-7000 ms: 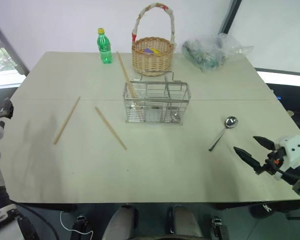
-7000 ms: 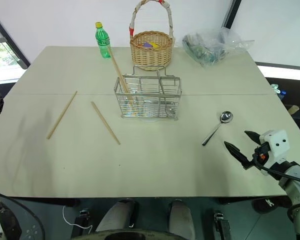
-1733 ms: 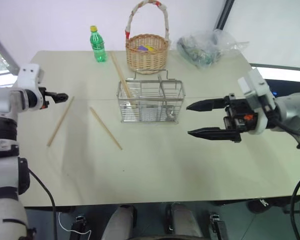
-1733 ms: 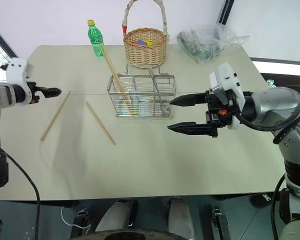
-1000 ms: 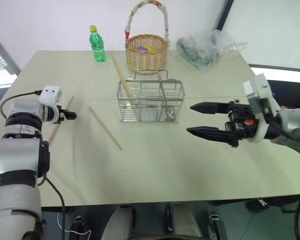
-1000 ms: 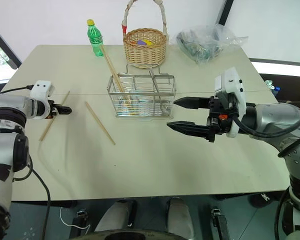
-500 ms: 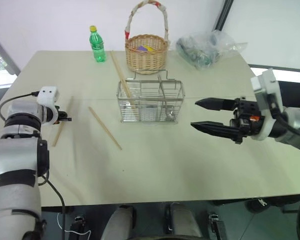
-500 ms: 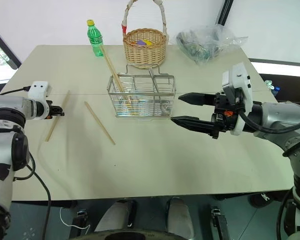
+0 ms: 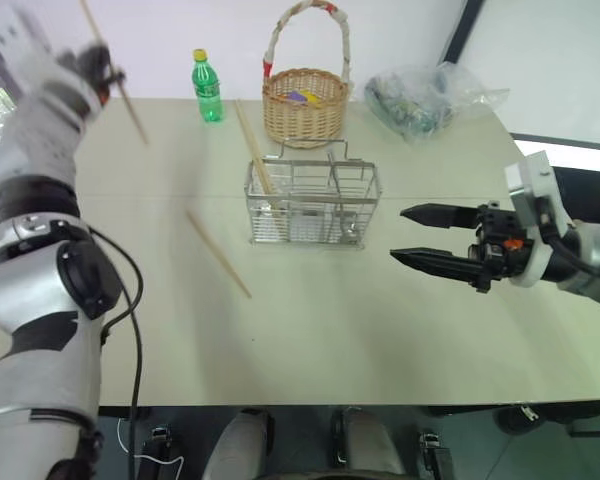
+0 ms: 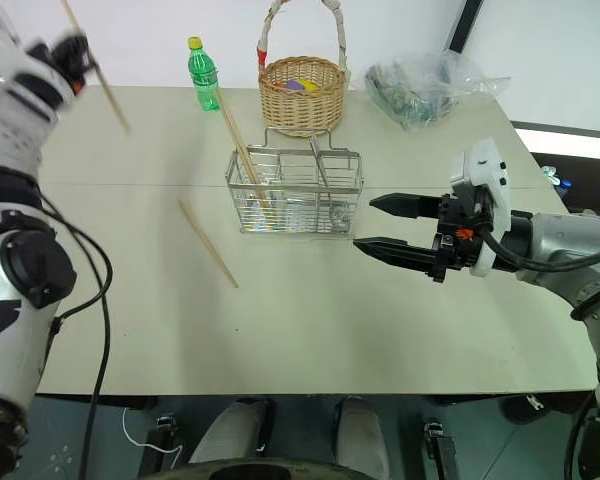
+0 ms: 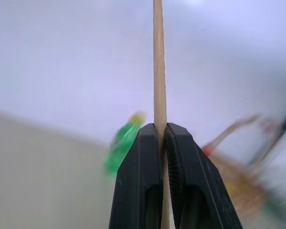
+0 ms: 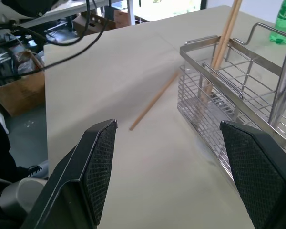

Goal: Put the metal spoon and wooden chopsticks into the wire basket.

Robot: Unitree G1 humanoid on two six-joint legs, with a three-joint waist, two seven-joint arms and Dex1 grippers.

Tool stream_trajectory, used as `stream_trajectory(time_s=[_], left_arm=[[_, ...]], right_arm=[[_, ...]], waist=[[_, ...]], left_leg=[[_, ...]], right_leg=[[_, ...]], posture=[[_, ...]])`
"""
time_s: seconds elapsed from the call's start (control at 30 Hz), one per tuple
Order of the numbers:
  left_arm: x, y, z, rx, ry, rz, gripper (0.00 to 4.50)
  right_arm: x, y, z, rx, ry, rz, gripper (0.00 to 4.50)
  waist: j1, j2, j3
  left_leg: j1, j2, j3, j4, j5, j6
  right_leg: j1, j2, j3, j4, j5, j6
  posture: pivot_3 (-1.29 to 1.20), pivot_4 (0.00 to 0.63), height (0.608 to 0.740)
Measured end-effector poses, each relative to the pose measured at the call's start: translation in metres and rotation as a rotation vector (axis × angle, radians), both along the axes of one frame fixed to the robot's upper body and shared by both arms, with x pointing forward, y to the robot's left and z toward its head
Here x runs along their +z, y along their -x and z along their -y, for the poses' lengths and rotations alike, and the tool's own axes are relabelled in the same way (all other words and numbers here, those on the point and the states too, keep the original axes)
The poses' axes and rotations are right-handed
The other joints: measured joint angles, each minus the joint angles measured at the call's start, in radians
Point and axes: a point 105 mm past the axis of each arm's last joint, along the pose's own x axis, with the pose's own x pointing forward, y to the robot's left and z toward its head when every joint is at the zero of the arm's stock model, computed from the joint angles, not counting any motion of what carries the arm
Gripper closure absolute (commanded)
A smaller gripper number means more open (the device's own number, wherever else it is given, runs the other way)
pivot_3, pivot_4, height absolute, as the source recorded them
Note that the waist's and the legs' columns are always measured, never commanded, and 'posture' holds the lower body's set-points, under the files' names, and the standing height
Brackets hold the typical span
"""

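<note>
wooden chopstick (image 9: 120, 85) pinched (raised) in left hand (image 9: 102, 72).

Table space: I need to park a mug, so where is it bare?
Bare: the near strip of the beige table before the silver wire basket. Crowded: the far edge, with green bottle, wicker basket and plastic bag.

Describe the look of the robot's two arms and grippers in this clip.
Both arms are rounded silver-grey shells with black joints. A black cable loops beside the left arm. The right gripper has two long, tapering black fingers, a white block on top and small orange-red parts. The left gripper has smooth black fingers; the right fingers' inner pads are cross-hatched.
</note>
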Motion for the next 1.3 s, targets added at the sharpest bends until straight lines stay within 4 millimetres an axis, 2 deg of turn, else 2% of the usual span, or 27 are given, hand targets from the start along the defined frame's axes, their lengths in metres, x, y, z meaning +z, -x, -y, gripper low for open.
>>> stream_trajectory(time_s=[0.07, 0.13, 0.2, 0.27, 0.4, 0.5, 0.77, 0.87, 0.97, 1.2, 1.3], left_arm=[[0.012, 0.006, 0.040, -0.144, -0.006, 0.050, 4.44], [0.012, 0.013, 0.077, -0.261, -0.058, 0.063, 4.44], [0.001, 0.019, 0.106, -0.355, -0.115, 0.049, 4.44], [-0.014, 0.020, 0.119, -0.393, -0.150, 0.015, 4.44], [-0.049, 0.021, 0.133, -0.430, -0.212, -0.059, 4.44], [-0.067, 0.022, 0.136, -0.430, -0.240, -0.089, 4.44], [-0.094, 0.024, 0.137, -0.320, -0.230, -0.030, 4.44], [-0.098, 0.029, 0.142, -0.291, -0.265, 0.006, 4.44], [-0.099, 0.032, 0.149, -0.291, -0.268, 0.022, 3.48], [-0.098, 0.039, 0.152, -0.291, -0.240, 0.032, 0.05], [-0.095, 0.041, 0.149, -0.287, -0.225, 0.026, 0.02]], right_arm=[[-0.002, 0.001, -0.002, -0.001, -0.008, -0.003, 0.93], [-0.002, 0.000, -0.002, -0.008, -0.014, -0.001, 0.93], [-0.002, -0.001, -0.002, -0.017, -0.019, 0.001, 0.93], [-0.002, -0.002, -0.001, -0.026, -0.020, 0.003, 0.93], [-0.003, -0.002, -0.001, -0.047, -0.020, 0.005, 0.93], [-0.003, -0.002, 0.000, -0.062, -0.021, 0.010, 0.93], [0.003, -0.003, 0.001, -0.094, -0.056, 0.024, 0.93], [0.004, -0.002, 0.001, -0.092, -0.064, 0.021, 0.93], [0.006, -0.002, 0.000, -0.089, -0.071, 0.022, 0.93], [0.009, -0.006, 0.003, -0.102, -0.086, 0.024, 0.93], [0.011, -0.008, 0.004, -0.103, -0.091, 0.024, 0.93]], waist=[[0.001, 0.000, 0.000], [-0.002, 0.001, 0.000], [-0.007, 0.003, -0.001], [-0.015, 0.004, -0.001], [-0.024, 0.004, -0.001], [-0.022, 0.004, -0.001], [0.001, 0.004, -0.001], [0.003, 0.004, -0.001], [0.005, 0.004, -0.001], [0.000, 0.004, -0.001], [0.000, 0.004, -0.001]], left_leg=[[0.000, 0.000, 0.000, 0.004, -0.001, 0.002], [0.000, 0.000, 0.000, 0.007, -0.002, 0.003], [0.001, 0.000, 0.001, 0.008, -0.002, 0.003], [0.001, 0.000, 0.001, 0.007, -0.002, 0.003], [0.001, 0.001, 0.000, 0.007, -0.002, 0.003], [0.000, 0.001, 0.000, 0.008, -0.002, 0.003], [0.000, 0.001, 0.000, 0.008, -0.002, 0.003], [-0.001, 0.000, 0.000, 0.008, -0.002, 0.004], [-0.001, 0.000, 0.000, 0.009, -0.003, 0.004], [-0.001, 0.000, 0.000, 0.008, -0.003, 0.005], [-0.001, 0.000, 0.000, 0.008, -0.003, 0.005]], right_leg=[[0.002, 0.001, 0.000, 0.000, 0.001, 0.001], [0.004, 0.001, 0.000, 0.000, 0.001, 0.003], [0.004, 0.001, 0.001, 0.000, 0.002, 0.003], [0.003, 0.003, 0.001, 0.000, 0.002, 0.003], [0.003, 0.004, 0.002, 0.000, 0.001, 0.002], [0.003, 0.004, 0.002, 0.000, 0.001, 0.002], [0.004, 0.003, 0.002, -0.001, 0.002, 0.002], [0.004, 0.002, 0.002, -0.002, 0.002, 0.002], [0.004, 0.002, 0.002, -0.002, 0.002, 0.002], [0.004, 0.003, 0.002, -0.002, 0.001, 0.002], [0.004, 0.003, 0.002, -0.002, 0.001, 0.002]], posture=[[0.00, 0.150, 0.674], [0.00, 0.150, 0.674], [0.00, 0.150, 0.674], [0.00, 0.150, 0.674], [0.00, 0.150, 0.674], [0.00, 0.150, 0.674], [0.00, 0.150, 0.674], [0.00, 0.150, 0.674], [0.00, 0.150, 0.674], [0.00, 0.150, 0.674], [0.00, 0.150, 0.674]])
